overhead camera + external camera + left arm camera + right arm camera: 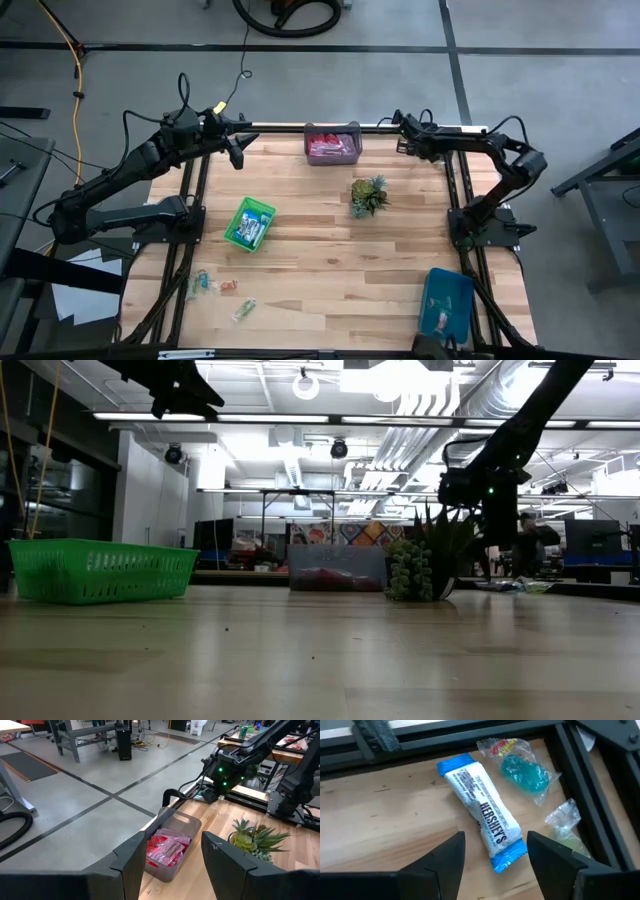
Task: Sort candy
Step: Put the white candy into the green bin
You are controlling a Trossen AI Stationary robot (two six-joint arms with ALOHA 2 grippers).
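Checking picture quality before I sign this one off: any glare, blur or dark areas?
Low view: ceiling lights glare, arms show as silhouettes, near tabletop soft. Right wrist view: candy bar lettering readable. High view: evenly lit.

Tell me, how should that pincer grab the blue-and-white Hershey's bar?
Probably across its narrow middle, coming straight down. The Hershey's bar lies flat on the wood, long and slim, so its two long edges suit the open right pincer hovering over it. The blue candy lies apart, leaving room.
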